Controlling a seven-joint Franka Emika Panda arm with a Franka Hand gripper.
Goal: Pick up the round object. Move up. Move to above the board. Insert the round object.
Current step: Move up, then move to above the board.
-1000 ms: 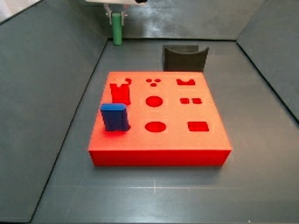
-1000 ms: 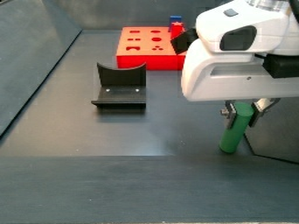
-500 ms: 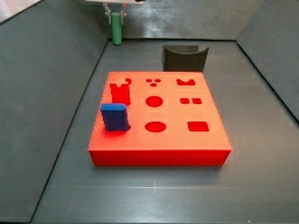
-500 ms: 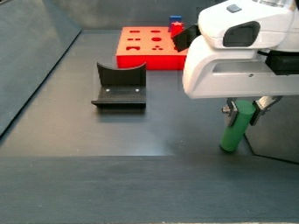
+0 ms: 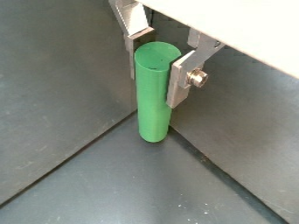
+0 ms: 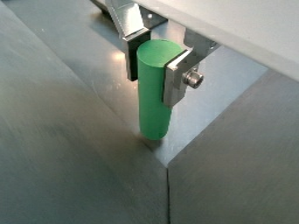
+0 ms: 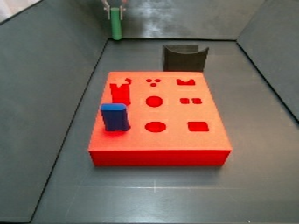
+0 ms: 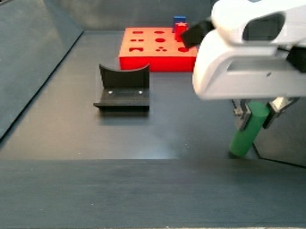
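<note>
The round object, a slim green peg (image 5: 152, 96), stands upright by the wall corner, and it also shows in a wrist view (image 6: 156, 96). My gripper (image 5: 158, 66) is shut on its upper end, with one silver finger (image 6: 177, 79) on each side. In a side view the peg (image 7: 114, 26) hangs at the right under the gripper (image 7: 114, 9). In a side view (image 8: 245, 139) its lower end is at or just above the floor. The red board (image 7: 176, 140) with cut-out holes lies mid-floor, apart from the peg, and shows at the back in a side view (image 8: 143, 61).
A blue block (image 7: 114, 116) stands in the board's left side, and shows in a side view (image 8: 181, 21). The dark fixture (image 7: 184, 58) stands behind the board, and shows in a side view (image 8: 122, 88). Grey walls enclose the floor, close beside the peg.
The gripper body has risen and is now mostly above a side view's upper edge. The peg stays gripped and has shifted only slightly.
</note>
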